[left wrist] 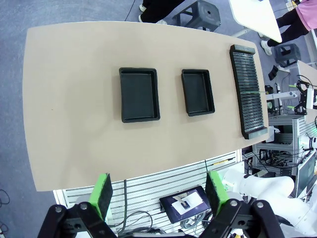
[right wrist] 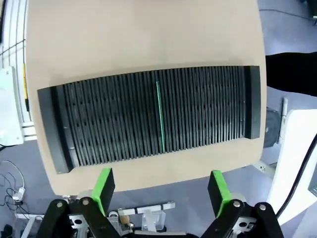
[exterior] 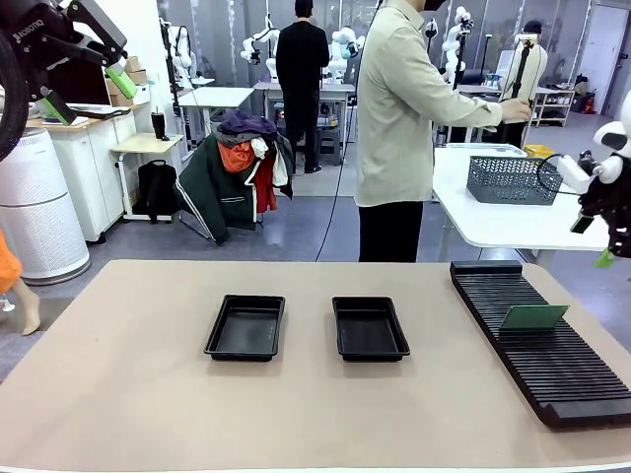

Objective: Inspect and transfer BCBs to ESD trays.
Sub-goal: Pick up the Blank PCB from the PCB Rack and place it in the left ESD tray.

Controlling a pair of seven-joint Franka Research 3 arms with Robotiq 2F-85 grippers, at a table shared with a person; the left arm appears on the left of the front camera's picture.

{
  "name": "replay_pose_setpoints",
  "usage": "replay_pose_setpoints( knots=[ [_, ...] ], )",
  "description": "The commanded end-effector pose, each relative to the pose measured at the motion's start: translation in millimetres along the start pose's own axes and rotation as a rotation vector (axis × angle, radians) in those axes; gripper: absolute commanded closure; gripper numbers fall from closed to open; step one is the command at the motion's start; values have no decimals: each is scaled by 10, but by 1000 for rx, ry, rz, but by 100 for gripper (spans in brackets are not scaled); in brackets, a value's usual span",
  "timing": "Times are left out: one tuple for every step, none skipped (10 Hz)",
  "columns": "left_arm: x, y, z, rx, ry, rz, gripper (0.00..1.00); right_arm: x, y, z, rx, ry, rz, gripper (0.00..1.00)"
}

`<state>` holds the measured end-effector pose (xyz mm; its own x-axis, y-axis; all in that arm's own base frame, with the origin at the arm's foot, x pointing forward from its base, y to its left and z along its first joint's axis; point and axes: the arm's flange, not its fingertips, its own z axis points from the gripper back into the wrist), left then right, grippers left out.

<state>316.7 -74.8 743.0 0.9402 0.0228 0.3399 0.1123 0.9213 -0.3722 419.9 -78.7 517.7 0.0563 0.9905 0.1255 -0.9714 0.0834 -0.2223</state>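
Two black ESD trays sit mid-table, one on the left and one on the right; nothing lies in either. A single green BCB stands on edge in a slot of the long black rack. My left gripper hangs open high above the table's left side. My right gripper is open too, high off the rack's long right side, with nothing between its fingers.
A person in a pale shirt stands at the far side, turned toward a white side table with a grey mesh basket. The tan tabletop is bare around the trays.
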Motion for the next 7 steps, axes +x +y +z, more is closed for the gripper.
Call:
replay_pose_setpoints(
  knots=[
    [-10, 12, 2, 6, 4, 1, 0, -2, -63, -304, -19, 28, 35, 0],
    [-10, 12, 2, 6, 4, 1, 0, 11, -111, -425, -26, 49, 39, 0],
    [-10, 12, 2, 6, 4, 1, 0, 30, -141, -531, -31, 56, 47, 0],
    [-10, 12, 2, 6, 4, 1, 0, 40, -157, -634, -26, 79, 52, 0],
    [-10, 12, 2, 6, 4, 1, 0, 49, -167, -742, -28, 99, 54, 0],
    [-10, 12, 2, 6, 4, 1, 0, 39, -171, -829, -36, 93, 60, 0],
    [-10, 12, 2, 6, 4, 1, 0, 31, -178, -920, -45, 98, 61, 0]
  ],
)
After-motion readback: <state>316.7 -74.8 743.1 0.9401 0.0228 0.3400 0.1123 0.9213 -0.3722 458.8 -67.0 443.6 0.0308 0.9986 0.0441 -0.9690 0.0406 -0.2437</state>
